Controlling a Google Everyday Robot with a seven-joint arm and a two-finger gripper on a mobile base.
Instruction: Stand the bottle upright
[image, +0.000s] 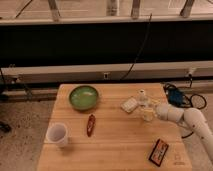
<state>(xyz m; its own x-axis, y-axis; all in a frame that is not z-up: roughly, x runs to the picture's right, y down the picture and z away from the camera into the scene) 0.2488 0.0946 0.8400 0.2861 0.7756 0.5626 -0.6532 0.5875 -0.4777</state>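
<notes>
The bottle (142, 96) is small and clear with a white cap. I cannot tell whether it stands on the wooden table (120, 145) or is held up over it, right of centre and just right of a flat white pad (129, 104). My gripper (148, 113) is right by the bottle, low over the table, and reaches in from the right on the white arm (182, 117). I cannot tell whether it touches the bottle.
A green bowl (83, 96) sits at the back left. A white cup (58, 134) stands at the front left, with a small red packet (90, 124) beside it. A black and orange packet (159, 151) lies at the front right. Cables (175, 95) hang off the table's right side.
</notes>
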